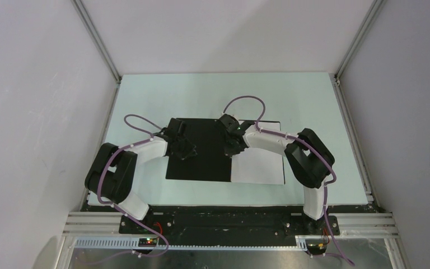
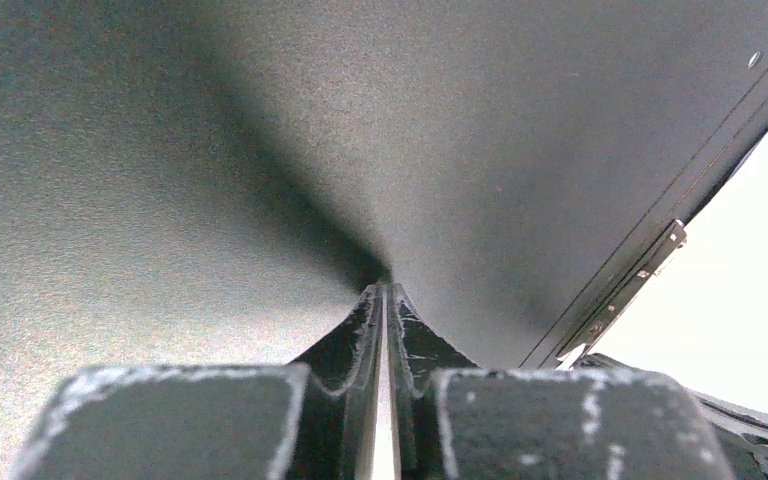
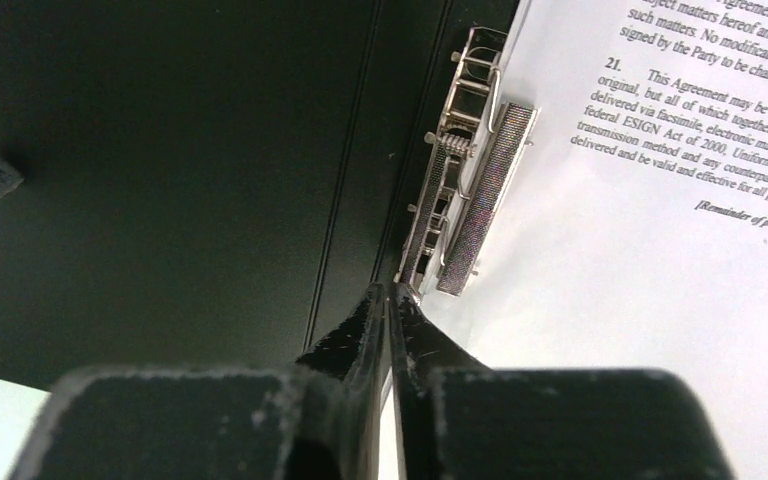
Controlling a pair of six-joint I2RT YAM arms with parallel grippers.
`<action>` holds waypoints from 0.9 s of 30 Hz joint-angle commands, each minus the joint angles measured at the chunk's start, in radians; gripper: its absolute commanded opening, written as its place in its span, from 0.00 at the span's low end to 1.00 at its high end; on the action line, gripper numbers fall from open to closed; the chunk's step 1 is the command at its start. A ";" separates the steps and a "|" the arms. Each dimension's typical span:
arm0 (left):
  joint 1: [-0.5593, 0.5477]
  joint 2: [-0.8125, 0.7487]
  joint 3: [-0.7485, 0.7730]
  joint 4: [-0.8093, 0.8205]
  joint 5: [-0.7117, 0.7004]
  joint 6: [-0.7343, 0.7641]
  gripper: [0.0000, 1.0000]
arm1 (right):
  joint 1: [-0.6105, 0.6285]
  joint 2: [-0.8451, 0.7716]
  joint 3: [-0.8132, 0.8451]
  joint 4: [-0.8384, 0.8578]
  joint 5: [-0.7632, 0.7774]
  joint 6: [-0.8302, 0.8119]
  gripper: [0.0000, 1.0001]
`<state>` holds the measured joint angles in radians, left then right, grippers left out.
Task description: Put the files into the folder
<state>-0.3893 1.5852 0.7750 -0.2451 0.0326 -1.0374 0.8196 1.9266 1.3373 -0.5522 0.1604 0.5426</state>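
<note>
The folder (image 1: 201, 162) lies open on the table with its black inside up. The files (image 1: 257, 166) show as one white sheet with printed text (image 3: 660, 200) on its right half; I cannot make out a second sheet. The metal clip (image 3: 465, 200) sits along the spine, its pad over the sheet's left edge. My left gripper (image 1: 186, 151) is shut, tips (image 2: 384, 288) down on the bare black left panel (image 2: 260, 150). My right gripper (image 1: 235, 150) is shut, tips (image 3: 390, 288) at the near end of the clip.
The folder lies mid-table on a pale green surface (image 1: 145, 95). White walls with aluminium posts (image 1: 98, 42) close in the left, right and back. The arm bases stand on a black rail (image 1: 229, 221) at the near edge.
</note>
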 commanded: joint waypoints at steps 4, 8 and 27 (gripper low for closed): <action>0.004 0.007 0.040 -0.017 -0.005 0.049 0.17 | 0.009 -0.017 0.014 0.030 -0.022 0.018 0.15; 0.004 -0.002 0.062 -0.017 0.003 0.068 0.21 | 0.007 -0.014 0.041 0.022 -0.006 0.022 0.15; 0.016 -0.126 0.138 -0.036 0.076 0.210 0.41 | 0.018 0.042 0.145 -0.117 0.223 0.065 0.24</action>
<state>-0.3836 1.5089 0.8845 -0.2733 0.0860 -0.8883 0.8295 1.9316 1.4261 -0.6491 0.3096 0.5850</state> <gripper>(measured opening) 0.396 0.239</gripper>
